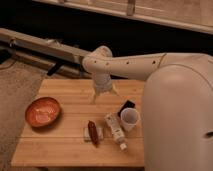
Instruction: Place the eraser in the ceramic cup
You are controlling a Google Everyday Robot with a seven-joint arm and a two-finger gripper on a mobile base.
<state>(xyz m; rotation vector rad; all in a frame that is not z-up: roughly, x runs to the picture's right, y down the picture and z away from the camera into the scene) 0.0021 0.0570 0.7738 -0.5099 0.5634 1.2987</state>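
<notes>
Gripper (104, 97) hangs spread and empty above the wooden table (65, 145), left of the eraser (126, 107) lying just behind the cup (129, 119)

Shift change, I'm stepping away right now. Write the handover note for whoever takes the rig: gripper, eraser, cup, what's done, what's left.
Gripper: open, empty, pointing down over the middle of the back half of the wooden table, to the left of the eraser.
Eraser: lying flat on the table just behind the ceramic cup, partly hidden by its rim.
Ceramic cup: upright near the table's right edge, beside the white tube.
Done: nothing yet; the eraser has not been picked up.
Left: move right to the eraser, grasp it, lift it, and release it into the cup.
</notes>
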